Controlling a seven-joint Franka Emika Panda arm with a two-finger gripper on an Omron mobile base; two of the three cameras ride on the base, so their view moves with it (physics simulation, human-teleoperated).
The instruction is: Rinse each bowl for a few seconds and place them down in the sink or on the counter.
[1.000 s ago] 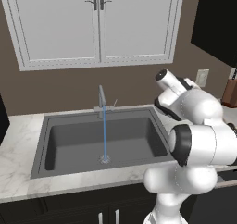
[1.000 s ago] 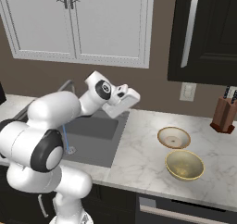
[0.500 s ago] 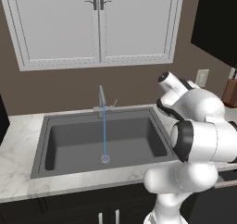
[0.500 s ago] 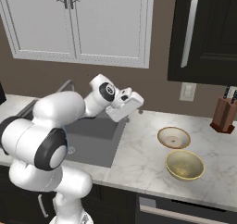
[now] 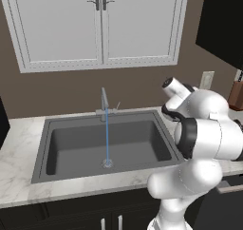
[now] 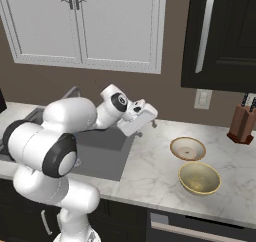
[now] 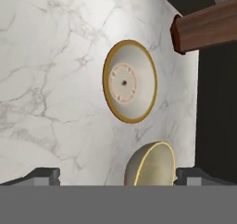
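Bowls sit side by side on the white marble surface to the right of the sink, neither one held. The tan bowl with the pale speckled inside lies farther back, toward the wall; the cream-yellow bowl lies just in front of it, nearer the front edge of the surface. The two are close together, but whether their rims touch cannot be told. Both stand upright with their open sides up.

In the hand view the tan bowl shows in full, its pale centre ringed by a faint reddish circle, and the cream-yellow bowl is cut by the bottom edge between the two dark fingers. A brown wooden knife block juts in at the upper right of that view; in the right base view the same block stands at the far right of the surface against the wall.

The gripper hangs above the surface at the right rim of the sink, well apart from both bowls, with its fingers spread wide and nothing between them.

A thin stream of water falls from the slim grey faucet straight down to the round drain in the dark grey basin. A white-framed double window is on the wall above.
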